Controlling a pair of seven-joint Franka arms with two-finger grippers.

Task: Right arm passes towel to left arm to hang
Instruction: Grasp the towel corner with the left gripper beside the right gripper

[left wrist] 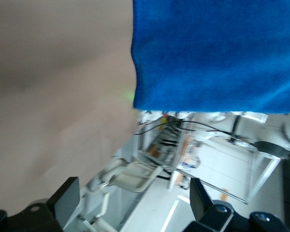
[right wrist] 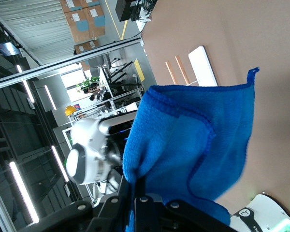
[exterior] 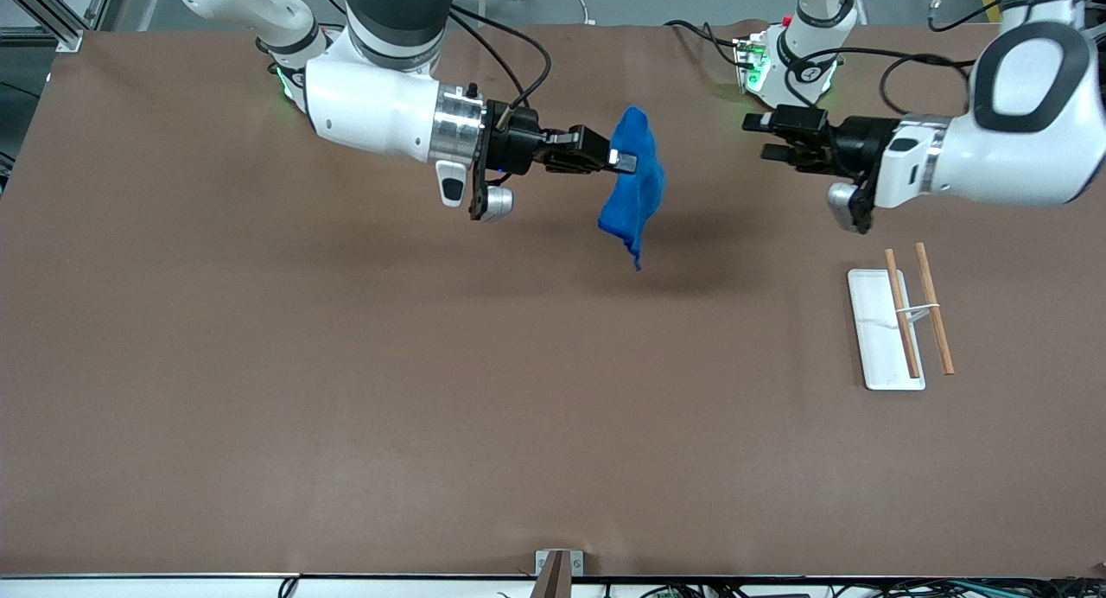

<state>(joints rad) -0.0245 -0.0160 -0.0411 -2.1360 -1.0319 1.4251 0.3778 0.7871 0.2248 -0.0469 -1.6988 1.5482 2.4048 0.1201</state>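
The right gripper (exterior: 624, 160) was clamped shut on the towel (exterior: 635, 183), fingers pinching the cloth near its upper edge. In the right wrist view the same pinch showed: the towel (right wrist: 188, 145) bunched into the closed fingers (right wrist: 140, 203), the rest hanging loose with a short thread tail at one corner. The towel was up in the air over the brown table (exterior: 346, 408), about midway between the two arms, draped down from the grip, not touching the surface. Its shadow fell on the table beneath.

The left gripper (exterior: 760, 138) had its fingers spread wide, holding nothing, pointed at the towel with a clear gap between them. It hung over the table toward the left arm's end. In the left wrist view both fingers (left wrist: 67, 198) stood well apart, and the towel (left wrist: 212, 53) filled the space ahead of them, not between them.

The right arm (exterior: 371, 105) reached out level from its base toward the table's middle. The left arm (exterior: 994, 149) reached in level from its own end.

A towel rack (exterior: 903, 321) with a white base and two wooden bars stood on the table at the left arm's end, nearer to the front camera than the left gripper, well apart from the towel.
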